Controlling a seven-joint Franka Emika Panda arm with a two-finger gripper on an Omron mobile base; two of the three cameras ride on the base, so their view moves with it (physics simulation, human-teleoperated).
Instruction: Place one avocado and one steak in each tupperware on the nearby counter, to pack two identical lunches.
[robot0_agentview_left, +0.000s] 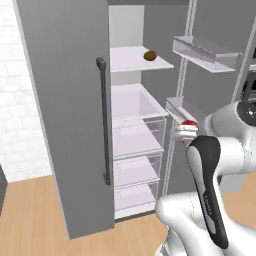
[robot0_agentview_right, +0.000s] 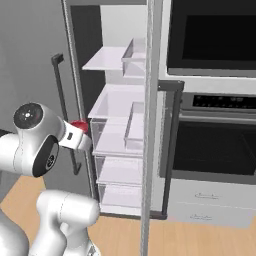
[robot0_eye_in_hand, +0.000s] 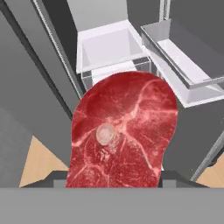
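A red marbled steak (robot0_eye_in_hand: 124, 131) is held in my gripper (robot0_agentview_left: 184, 131), which is shut on it in front of the open fridge, level with the middle drawers. The same steak shows as a small red patch (robot0_agentview_right: 79, 125) at the tip of my hand. One dark-brown avocado (robot0_agentview_left: 150, 55) lies on the fridge's upper shelf (robot0_agentview_left: 135, 62), well above and to the left of the gripper. The dark fingertips (robot0_eye_in_hand: 52, 178) peek out on both sides below the steak. The counter and the tupperware are out of view.
The grey fridge door (robot0_agentview_left: 65, 115) with its dark bar handle (robot0_agentview_left: 103, 120) stands shut on the left. Clear drawers (robot0_agentview_left: 137, 142) stack below the shelf, and door bins (robot0_agentview_left: 205, 52) jut out on the right. A black wall oven (robot0_agentview_right: 215, 135) sits beside the fridge.
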